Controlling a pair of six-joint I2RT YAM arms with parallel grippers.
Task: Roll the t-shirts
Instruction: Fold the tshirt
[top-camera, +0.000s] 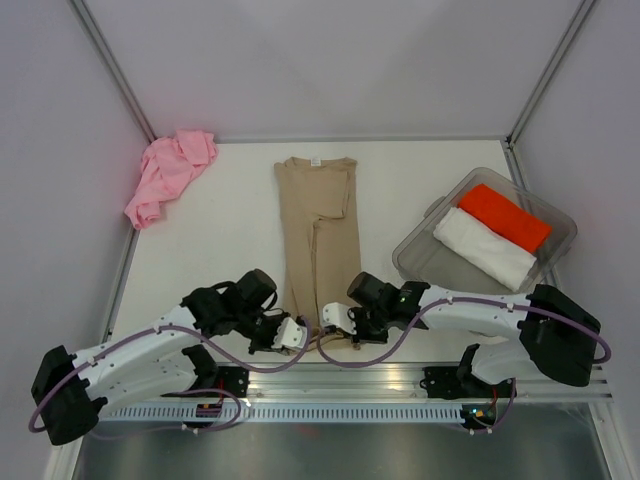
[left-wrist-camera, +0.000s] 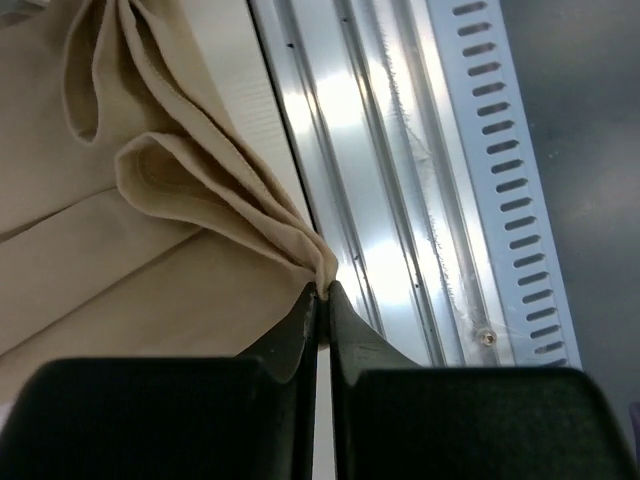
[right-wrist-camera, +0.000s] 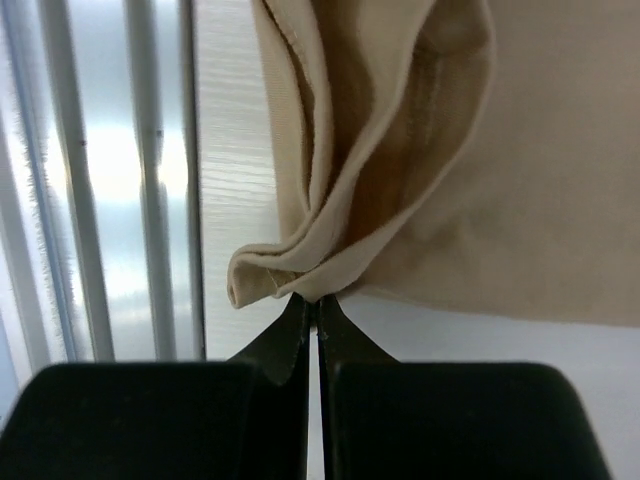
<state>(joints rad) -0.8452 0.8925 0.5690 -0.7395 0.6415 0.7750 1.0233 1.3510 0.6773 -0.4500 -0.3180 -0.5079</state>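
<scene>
A tan t-shirt (top-camera: 318, 225), folded into a long narrow strip, lies down the middle of the table with its collar at the far end. At its near end, my left gripper (top-camera: 297, 334) is shut on the strip's left bottom corner, which bunches at the tips (left-wrist-camera: 322, 290). My right gripper (top-camera: 331, 315) is shut on the right bottom corner, with folded cloth (right-wrist-camera: 300, 275) pinched between its tips (right-wrist-camera: 314, 300). A pink t-shirt (top-camera: 168, 175) lies crumpled at the far left corner of the table.
A clear plastic bin (top-camera: 560, 215) at the right holds a rolled orange cloth (top-camera: 505, 217) and a rolled white cloth (top-camera: 484, 248). A metal rail (top-camera: 350, 382) runs along the table's near edge, just behind both grippers. White walls enclose the table.
</scene>
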